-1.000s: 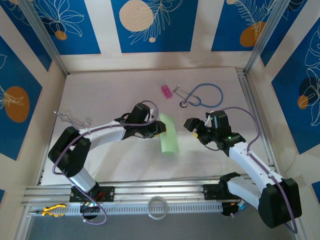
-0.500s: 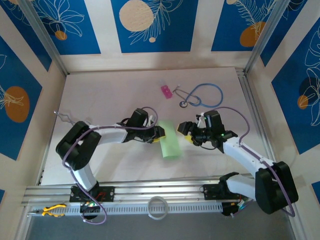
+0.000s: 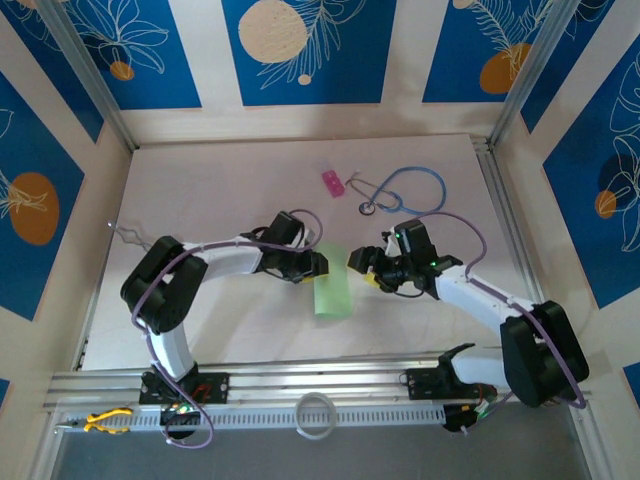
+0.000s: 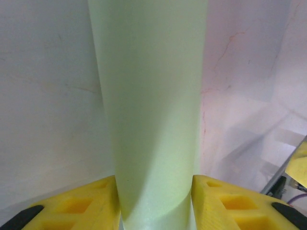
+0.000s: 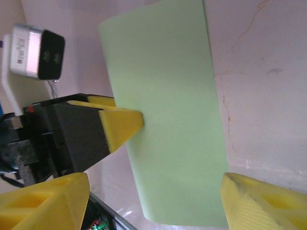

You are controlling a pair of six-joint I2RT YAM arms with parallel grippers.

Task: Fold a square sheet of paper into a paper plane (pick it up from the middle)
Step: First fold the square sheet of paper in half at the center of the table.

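At the middle of the worktop (image 3: pixel 200 180) there is one light-green sheet of paper (image 3: pixel 333 292), folded into a long strip and set between two grippers. The left gripper (image 3: pixel 318 263) grips the strip at its far left edge. In its wrist view the paper fills the gap between both yellow fingers (image 4: pixel 91 203). The right gripper (image 3: pixel 358 266) is just beside the strip's right edge, jaws spread wide and holding nothing. In its wrist view the strip lies ahead of them. Farther back lie one pink block (image 3: pixel 332 181) and one blue stethoscope (image 3: pixel 402 190), near each other. On the front rail there are one white ring (image 3: pixel 315 415) and one pair of yellow-handled pliers (image 3: pixel 105 422). The lettering on the left wrist's camera (image 5: pixel 38 51) is too small to read.
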